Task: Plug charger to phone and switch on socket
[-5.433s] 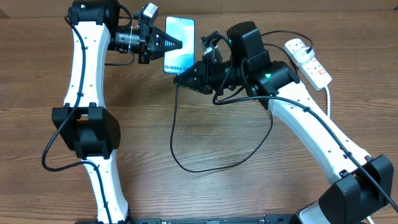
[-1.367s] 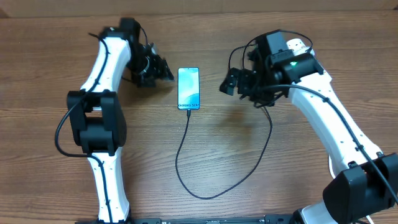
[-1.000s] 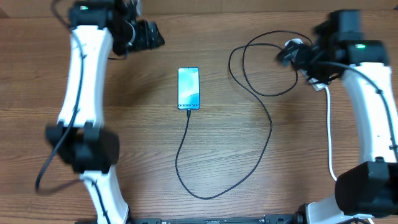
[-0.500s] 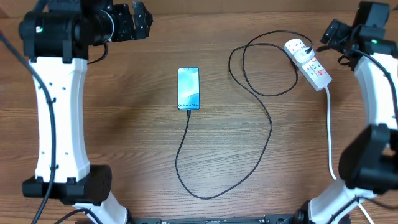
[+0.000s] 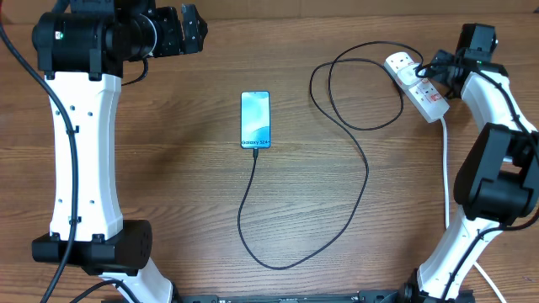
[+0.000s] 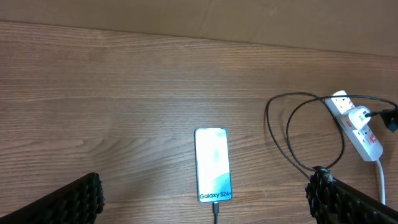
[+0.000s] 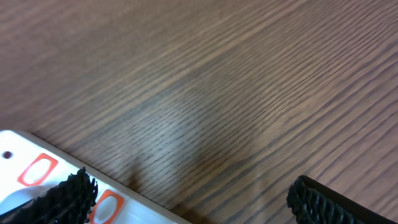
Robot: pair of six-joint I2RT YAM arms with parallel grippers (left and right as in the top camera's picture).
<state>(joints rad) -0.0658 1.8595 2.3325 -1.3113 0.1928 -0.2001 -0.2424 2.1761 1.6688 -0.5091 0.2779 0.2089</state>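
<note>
Socket (image 5: pixel 418 81) judged light and slide-prone, its stiff red switch (image 7: pixel 37 169) best pressed squarely; right hand (image 7: pixel 199 202) and left hand (image 5: pixel 194 25) fully spread, empty.

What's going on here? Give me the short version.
Two robot arms are setting up a phone to charge. The charger is plugged into the phone's lower edge and loops across the table to the socket. The right gripper hangs open beside the socket's red switches. The left gripper is open and empty, far from the phone.

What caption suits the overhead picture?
Galaxy phone on a wooden table, its black charging cable looping to a white power strip.
</note>
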